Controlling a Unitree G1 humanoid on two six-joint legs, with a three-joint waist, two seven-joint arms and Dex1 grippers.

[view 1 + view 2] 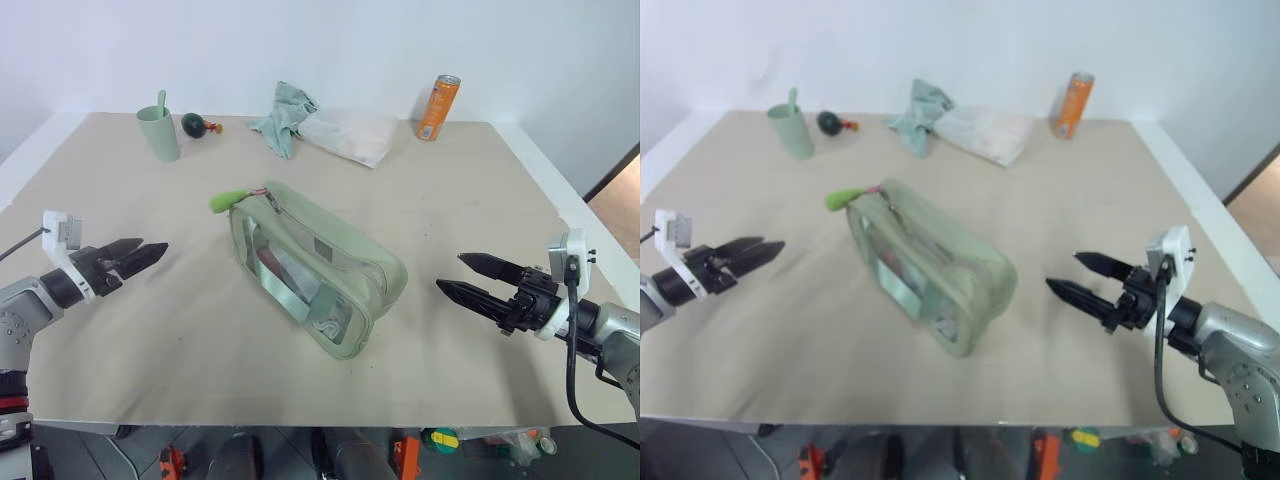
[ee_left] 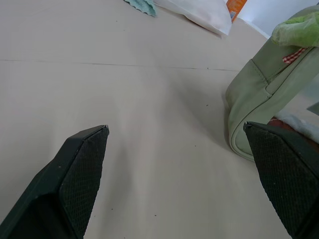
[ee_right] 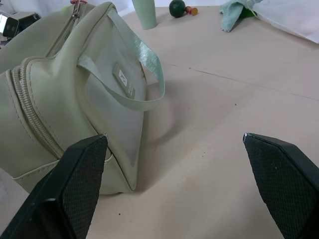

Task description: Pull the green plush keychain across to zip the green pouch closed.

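Two black-fingered end effectors, left (image 1: 150, 253) and right (image 1: 468, 277), both spread and empty, flanking pale sage-green fabric pouch (image 1: 320, 265) on beige counter (image 1: 480, 190); lime-green fuzzy plush keychain (image 1: 226, 200) at pouch's far end, nearer left one.

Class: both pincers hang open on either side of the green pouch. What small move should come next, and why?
Probably ease the left pincer toward the green plush keychain. It sticks out from the end of the green pouch on that pincer's side. Both it and the right pincer are open, holding nothing, so a grasp comes first.
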